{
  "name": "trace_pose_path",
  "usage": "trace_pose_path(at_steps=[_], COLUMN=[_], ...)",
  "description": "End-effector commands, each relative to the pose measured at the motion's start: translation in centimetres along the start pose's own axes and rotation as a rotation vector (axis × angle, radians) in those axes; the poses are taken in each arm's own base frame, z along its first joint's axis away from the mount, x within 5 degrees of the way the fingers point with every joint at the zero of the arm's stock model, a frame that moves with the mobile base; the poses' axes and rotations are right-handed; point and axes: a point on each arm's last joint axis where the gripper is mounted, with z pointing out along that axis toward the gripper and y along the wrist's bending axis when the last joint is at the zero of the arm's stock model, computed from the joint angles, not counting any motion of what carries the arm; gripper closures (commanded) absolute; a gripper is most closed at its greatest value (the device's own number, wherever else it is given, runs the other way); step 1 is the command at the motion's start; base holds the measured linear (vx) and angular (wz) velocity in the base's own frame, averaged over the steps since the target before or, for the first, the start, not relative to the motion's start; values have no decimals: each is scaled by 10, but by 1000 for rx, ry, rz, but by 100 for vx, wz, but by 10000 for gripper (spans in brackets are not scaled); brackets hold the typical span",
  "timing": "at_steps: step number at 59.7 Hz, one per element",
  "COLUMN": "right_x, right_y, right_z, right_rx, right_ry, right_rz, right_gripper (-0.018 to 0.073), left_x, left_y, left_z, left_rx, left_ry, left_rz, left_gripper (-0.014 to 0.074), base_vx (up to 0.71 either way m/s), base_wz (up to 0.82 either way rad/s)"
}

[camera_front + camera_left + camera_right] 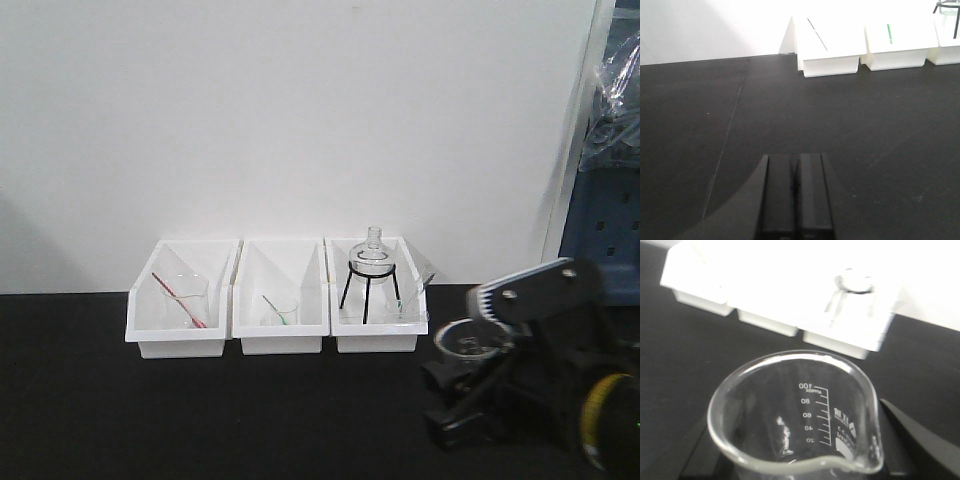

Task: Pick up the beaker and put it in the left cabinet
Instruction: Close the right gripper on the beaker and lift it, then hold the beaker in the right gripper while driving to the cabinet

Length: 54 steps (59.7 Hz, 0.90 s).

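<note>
Right arm's in the action: the right gripper (802,450) has its black jaws pinching the small clear glass beaker (466,340), 1 finger on each side of the glass wall. From the right wrist camera you look down at a slant into the beaker's open mouth, pour spout at the near side of the rim, white graduations reading 100, 80, 60, 40 and 20 down the far inner wall. The beaker is seen against the black table (200,420), in front of and to the right of the rightmost bin; whether its base touches the tabletop I cannot tell. Over on the other side, the left gripper (795,200) hangs low over the left part of the table, its 2 dark jaws pressed flat together with nothing between them, well apart from everything. Along the back edge, against the white wall (300,110), sit 3 white plastic bins in a row, side by side. The left bin (180,335) holds a clear glass with a red rod (178,298) leaning in it. The middle bin (280,335) holds a smaller glass with a green rod (283,315). The right bin (375,335) carries the round-bodied narrow-necked glass flask (373,255) perched on a black wire tripod (368,290). At the far right of the front view, a blue-grey perforated panel (600,225) rises behind the arm.
</note>
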Motion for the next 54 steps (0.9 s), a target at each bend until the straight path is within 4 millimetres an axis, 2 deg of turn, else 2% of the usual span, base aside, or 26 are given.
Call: trace_pose_path(at_steps=[1,13,25,35,54], right_x=[-8,27,46,47,48], right_y=[-12,-35,-53,-59,-59], right_z=[-45,-117,-158,-171,-172], right_rx=[12,67,168,207,214], right_ry=[-118,-213,-272,-327,-324], right_rz=[36,126,143,113,113], right_gripper=[560,560,560,560,560], left_x=[-12,-12,-12,-12,-12], left_y=[-1,-1,-1,-1,-1], left_z=[-2,-2,-2,-2,-2], left_rx=[16,16,16,16,16], left_ry=[-104,-104,-104,-104,-104], left_rz=[-6,-6,-6,-6,-6], left_gripper=[593,593,593,593,593], base_vx=[0,0,0,0,0], base_wz=[0,0,0,0,0])
